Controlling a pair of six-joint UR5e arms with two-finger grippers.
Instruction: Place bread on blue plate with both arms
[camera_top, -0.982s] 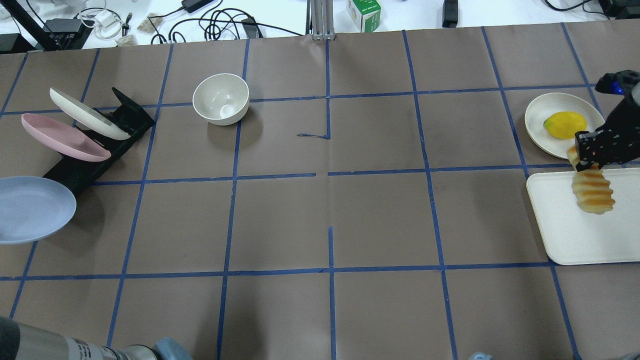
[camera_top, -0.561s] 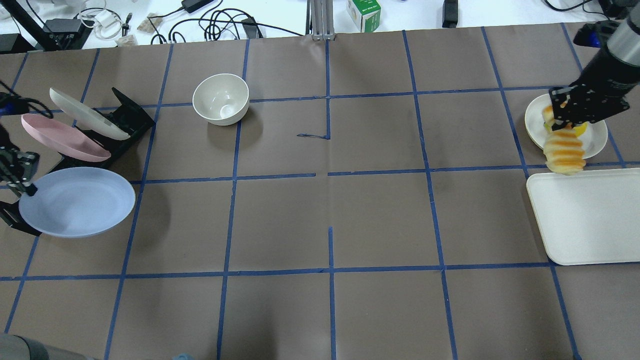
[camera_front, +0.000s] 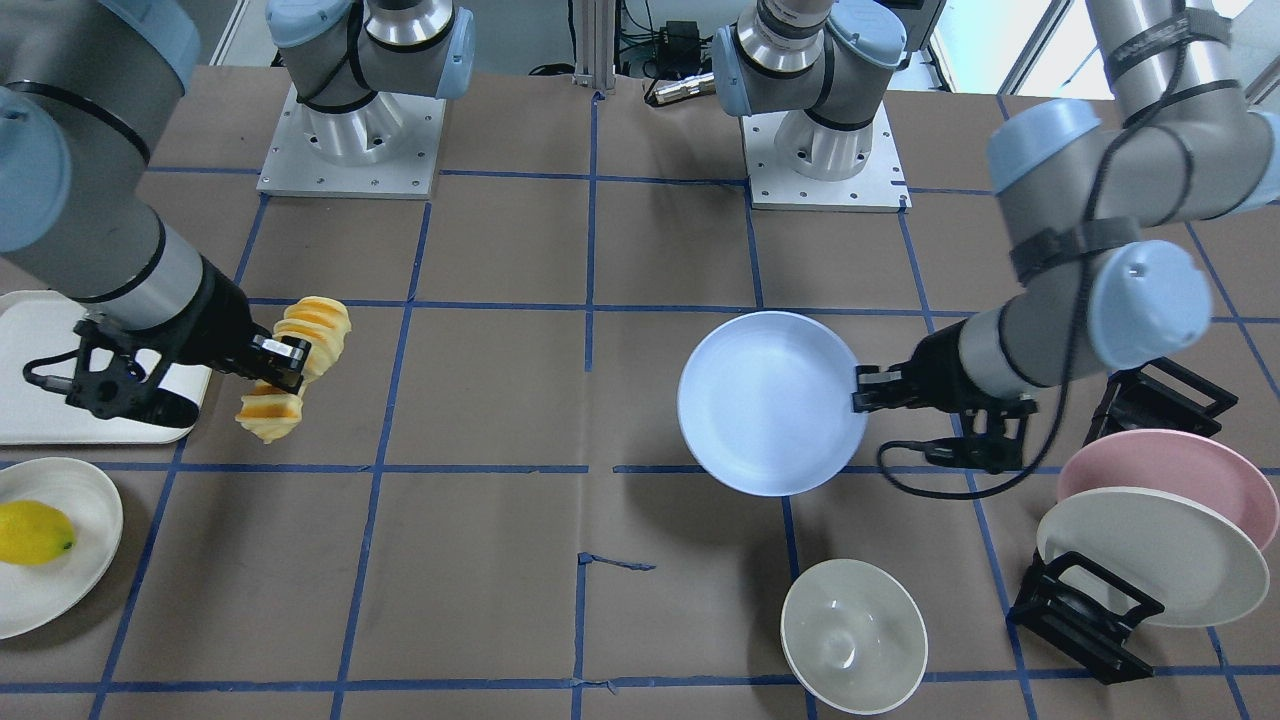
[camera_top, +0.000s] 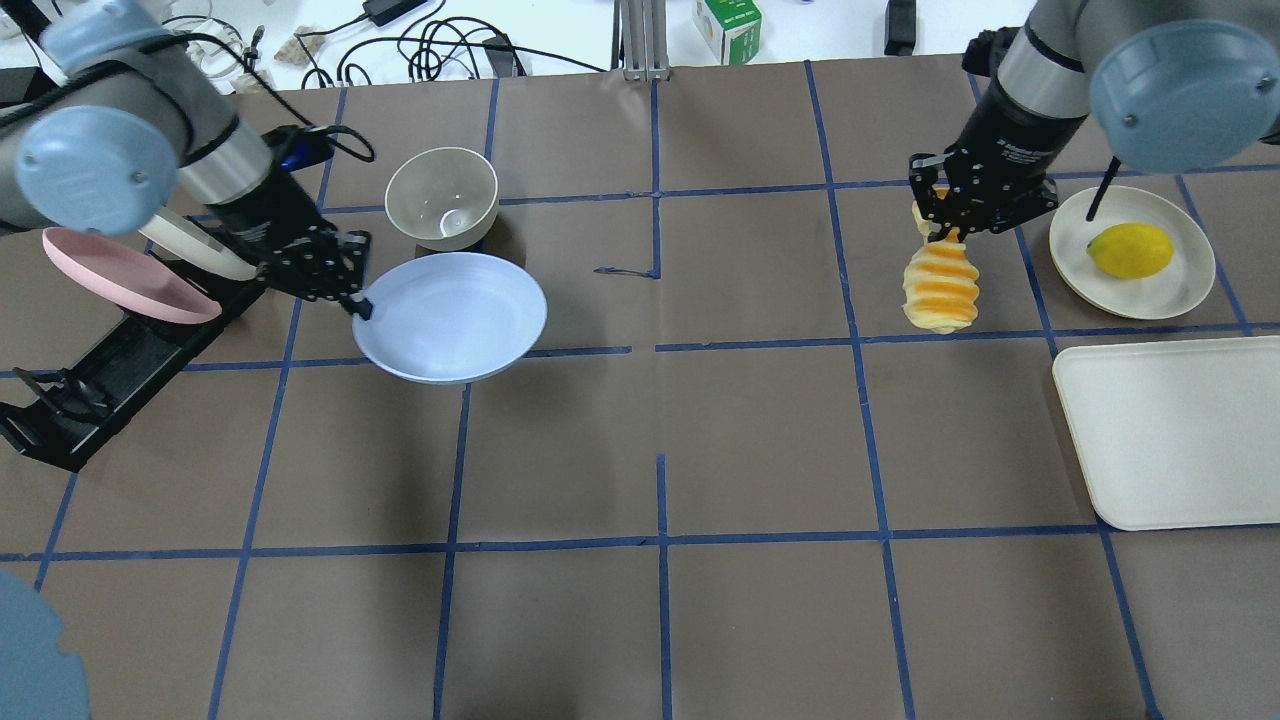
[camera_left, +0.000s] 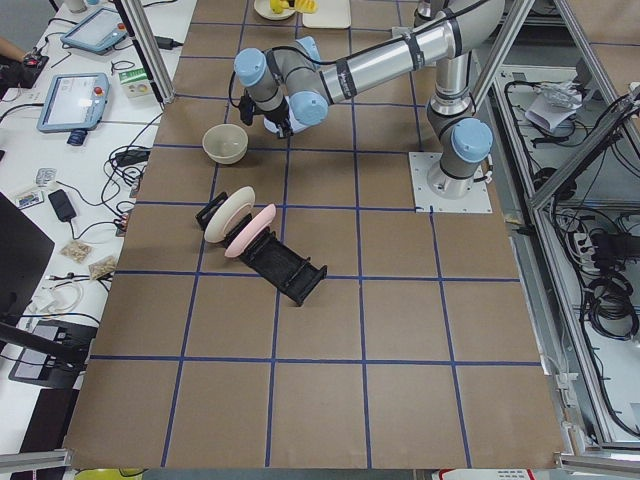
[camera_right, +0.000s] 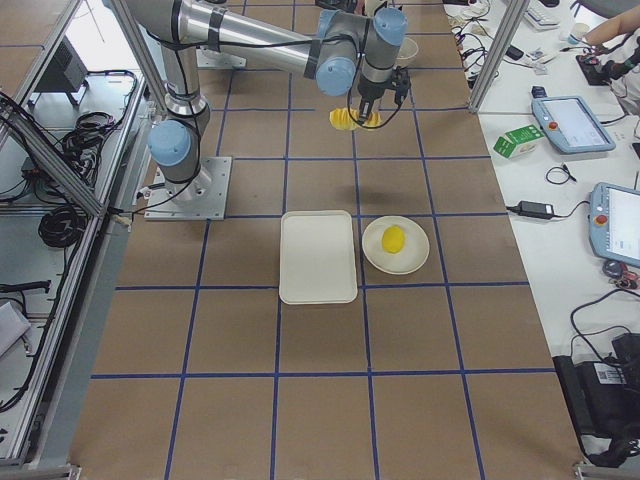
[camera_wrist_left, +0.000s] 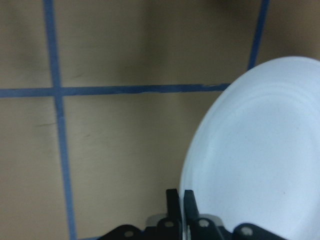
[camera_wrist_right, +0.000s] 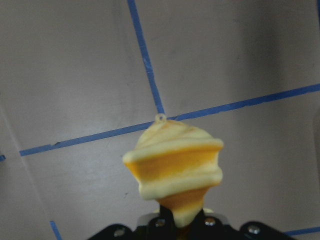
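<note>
The bread (camera_top: 940, 285), an orange-topped ridged loaf, hangs from my right gripper (camera_top: 940, 228), which is shut on its middle and holds it above the table right of centre. It also shows in the front view (camera_front: 312, 325) and the right wrist view (camera_wrist_right: 175, 165). The blue plate (camera_top: 450, 315) is held by its rim in my left gripper (camera_top: 357, 302), roughly level above the table left of centre. The plate also shows in the front view (camera_front: 770, 400) and the left wrist view (camera_wrist_left: 260, 160). Plate and bread are far apart.
A cream bowl (camera_top: 442, 197) stands just behind the blue plate. A black rack (camera_top: 110, 360) at the left holds a pink plate (camera_top: 120, 275) and a cream-white plate (camera_front: 1150, 555). A lemon (camera_top: 1130, 250) lies on a cream plate and a white tray (camera_top: 1170, 430) lies at the right.
My left arm has carried the blue plate rightward from the rack toward the bowl. My right arm has carried the bread leftward, off the tray and past the lemon plate.
</note>
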